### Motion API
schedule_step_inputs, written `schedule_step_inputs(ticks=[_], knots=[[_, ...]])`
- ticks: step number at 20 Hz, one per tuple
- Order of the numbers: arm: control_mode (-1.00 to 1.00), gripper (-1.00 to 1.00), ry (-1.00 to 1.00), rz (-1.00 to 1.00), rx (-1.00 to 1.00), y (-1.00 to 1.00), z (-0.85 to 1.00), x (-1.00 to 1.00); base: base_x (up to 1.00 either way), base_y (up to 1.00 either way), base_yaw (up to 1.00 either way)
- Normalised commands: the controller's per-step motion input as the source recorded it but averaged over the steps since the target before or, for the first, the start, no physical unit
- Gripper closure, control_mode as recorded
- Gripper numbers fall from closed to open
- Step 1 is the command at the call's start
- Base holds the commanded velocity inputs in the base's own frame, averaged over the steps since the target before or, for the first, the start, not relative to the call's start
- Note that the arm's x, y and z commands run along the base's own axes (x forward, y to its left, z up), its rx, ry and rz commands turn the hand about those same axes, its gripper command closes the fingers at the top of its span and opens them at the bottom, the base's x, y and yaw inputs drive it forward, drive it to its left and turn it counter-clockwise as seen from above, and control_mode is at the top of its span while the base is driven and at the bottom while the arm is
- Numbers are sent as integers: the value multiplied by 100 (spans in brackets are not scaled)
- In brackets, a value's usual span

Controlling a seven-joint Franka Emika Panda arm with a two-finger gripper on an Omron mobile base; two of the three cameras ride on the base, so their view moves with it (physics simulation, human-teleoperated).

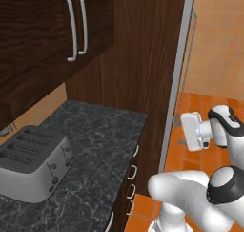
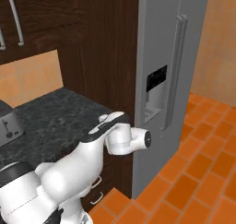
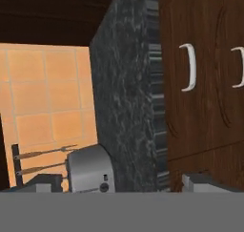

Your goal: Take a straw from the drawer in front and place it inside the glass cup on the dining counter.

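Here the tool (image 1: 189,131), a white blocky hand, hangs beside the black speckled worktop (image 1: 95,145); whether its fingers are apart or together cannot be told. Closed dark wooden drawers with small white curved handles (image 3: 188,68) face it. A brushed-metal toaster (image 1: 33,163) sits on the stone, a grey fridge (image 2: 170,75) nearby.

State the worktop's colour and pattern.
Black with pale grey speckled veining, clearest in the left base view: worktop.
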Motion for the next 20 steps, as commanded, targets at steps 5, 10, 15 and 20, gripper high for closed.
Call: schedule_step_inputs(ticks=[5,10,15,20], knots=[[-100,-100,-2,0,18,4,-88,21,0,0,0],[-100,-100,0,0,2,23,-80,28,0,0,0],[-100,-100,0,0,0,29,-45,51,0,0,0],[-100,-100,0,0,0,29,-52,49,0,0,0]])
